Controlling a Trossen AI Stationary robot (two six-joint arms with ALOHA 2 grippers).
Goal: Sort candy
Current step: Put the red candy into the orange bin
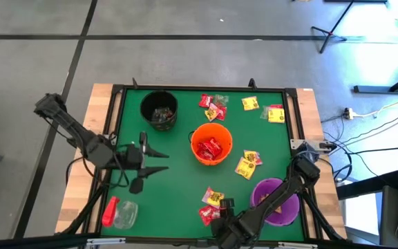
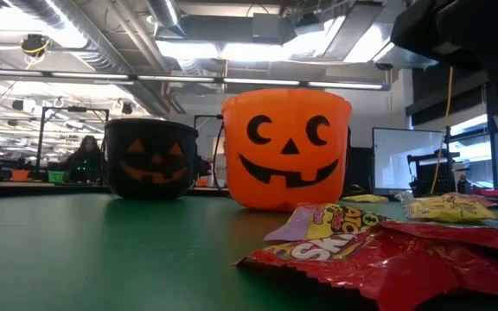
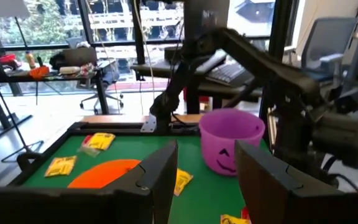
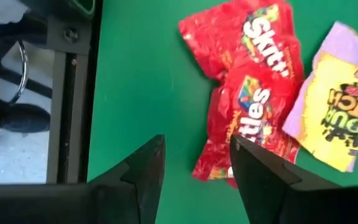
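Lab or office: exposed ceiling ducts [image 2: 102,26], office chair [image 3: 98,87], monitor [image 2: 400,160], tripods [image 1: 337,31].

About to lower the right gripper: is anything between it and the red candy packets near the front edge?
Nothing visible. The right gripper hangs open right over the red packets, with only bare green mat beside them; a yellow and purple packet lies alongside.

One camera hangs overhead, looking straight down on the whole tabletop [image 1: 178,180]. Another sits at tabletop level, close behind candy [image 2: 387,259], facing the orange bucket [image 2: 286,147], which the left wrist camera also catches.
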